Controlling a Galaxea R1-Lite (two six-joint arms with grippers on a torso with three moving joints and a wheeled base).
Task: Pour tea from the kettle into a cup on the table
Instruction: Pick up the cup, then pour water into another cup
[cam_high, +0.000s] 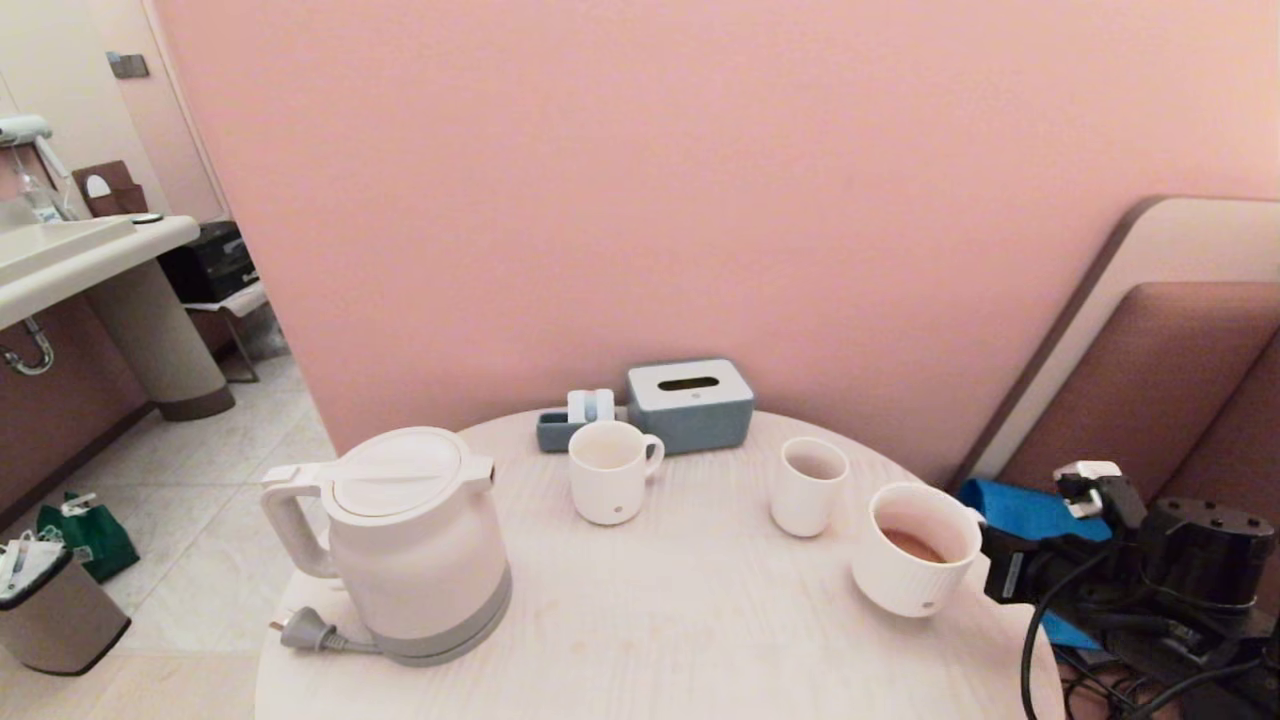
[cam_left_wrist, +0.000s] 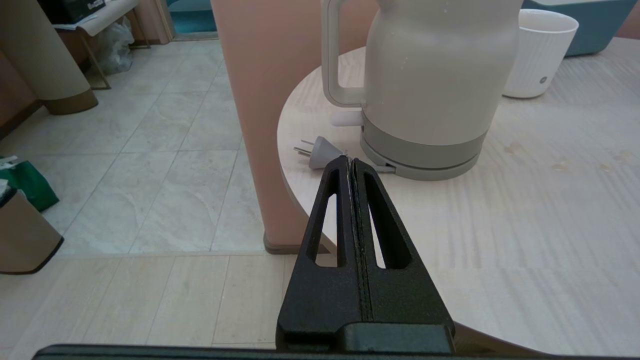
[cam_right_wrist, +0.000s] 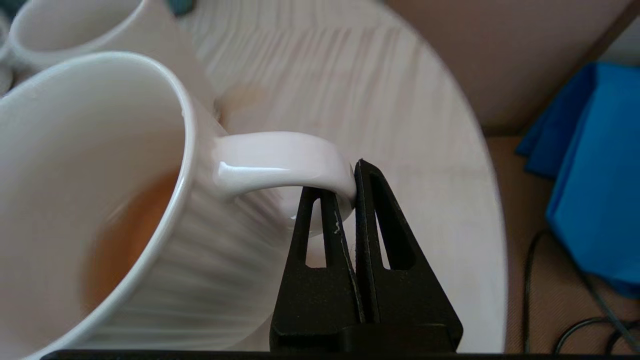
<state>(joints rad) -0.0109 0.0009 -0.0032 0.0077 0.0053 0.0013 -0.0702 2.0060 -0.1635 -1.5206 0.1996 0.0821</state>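
Observation:
The white kettle (cam_high: 420, 545) (cam_left_wrist: 435, 85) stands upright at the left of the round pale-wood table (cam_high: 680, 610), lid closed, loop handle facing left. A wide ribbed cream cup (cam_high: 915, 550) (cam_right_wrist: 100, 200) sits by the table's right edge with a shallow pool of reddish-brown tea (cam_high: 912, 545) (cam_right_wrist: 130, 235) in it. My right gripper (cam_high: 985, 550) (cam_right_wrist: 341, 177) reaches in from the right and is shut on the cup's side handle, one finger through the loop. Low beside the table's left edge, my left gripper (cam_left_wrist: 350, 160) is shut on nothing, short of the kettle's base.
A narrower handled mug (cam_high: 610, 470) and a small tumbler (cam_high: 808, 485) stand mid-table, with a grey tissue box (cam_high: 690, 403) and small tray (cam_high: 560, 428) behind. The kettle's plug (cam_high: 305, 632) (cam_left_wrist: 322, 152) lies at the left edge. A blue cloth (cam_high: 1030, 510) lies to the right, a bin (cam_high: 55, 615) on the floor to the left.

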